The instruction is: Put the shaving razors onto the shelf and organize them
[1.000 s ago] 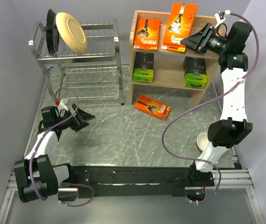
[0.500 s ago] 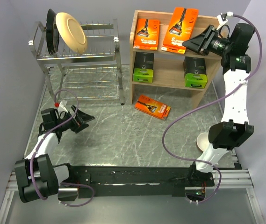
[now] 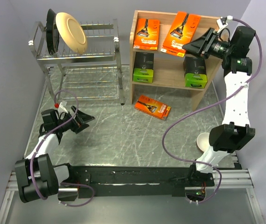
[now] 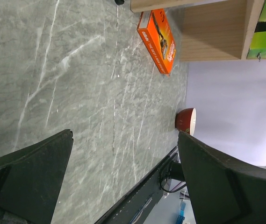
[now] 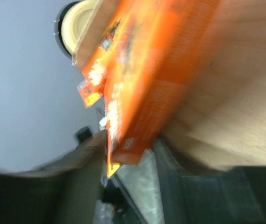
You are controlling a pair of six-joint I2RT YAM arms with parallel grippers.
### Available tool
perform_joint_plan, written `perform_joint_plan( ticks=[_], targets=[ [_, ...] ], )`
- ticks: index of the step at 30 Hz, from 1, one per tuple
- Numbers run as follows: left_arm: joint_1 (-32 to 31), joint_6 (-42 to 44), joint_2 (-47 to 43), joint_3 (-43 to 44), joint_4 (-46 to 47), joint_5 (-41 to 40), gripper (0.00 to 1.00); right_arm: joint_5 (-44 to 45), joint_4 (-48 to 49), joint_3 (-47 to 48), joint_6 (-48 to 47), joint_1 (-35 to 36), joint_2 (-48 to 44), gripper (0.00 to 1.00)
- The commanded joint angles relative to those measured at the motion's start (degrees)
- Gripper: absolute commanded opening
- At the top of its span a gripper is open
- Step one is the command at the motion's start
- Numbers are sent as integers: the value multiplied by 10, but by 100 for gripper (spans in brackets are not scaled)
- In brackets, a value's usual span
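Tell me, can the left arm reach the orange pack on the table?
Probably yes. The left gripper is open and points toward the orange pack, with only bare table between them. Nothing blocks the way, though the arm must stretch across.

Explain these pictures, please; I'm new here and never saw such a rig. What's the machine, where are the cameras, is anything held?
Two robot arms are bolted at the table's near edge. The wide picture looks down from above; the other two come from a camera on each wrist. The wooden shelf holds two orange razor packs on top and two black packs below; a third orange pack lies on the table. A wire rack holds plates. The left claw is open and empty. The right claw is at the right-hand top orange pack; that view is blurred, so a grip cannot be confirmed.
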Motion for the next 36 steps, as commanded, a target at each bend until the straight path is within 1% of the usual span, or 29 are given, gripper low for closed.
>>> perform_joint_plan(
  ticks=[1,2,7,9,10,11,16,19,23,24,26,29,36],
  targets=[
    [4,2,-7,4,19,-3,99,-6,33,62,12,-11,15,66],
    [3,4,-7,4,17,-3,99,-2,42,69,12,-13,21,70],
    [5,6,-18,-3,12,-9,99,30,47,103,-6,-30,15,73],
    [6,5,-19,-7,9,-17,99,52,35,107,-24,-34,6,74],
    [6,5,-19,-6,6,-20,99,63,23,110,-53,-35,4,75],
    [7,5,-19,-5,3,-22,99,84,0,115,-62,-35,-2,75],
    [6,-5,-1,-2,17,-23,99,115,-9,73,-82,-35,-36,77],
    [7,-9,9,2,27,-21,99,141,-16,62,-84,-34,-37,78],
    [7,-7,12,3,26,-20,99,192,-17,71,-91,-17,-20,78],
    [7,-6,11,3,23,-22,99,200,-17,82,-93,-5,-14,79],
    [7,-4,4,-1,20,-24,99,244,-32,98,-104,10,6,80],
    [7,4,-3,-5,11,-26,99,278,-37,124,-109,34,32,82],
    [11,16,-13,-4,-5,-32,99,371,-64,180,-141,77,81,82]
  ],
)
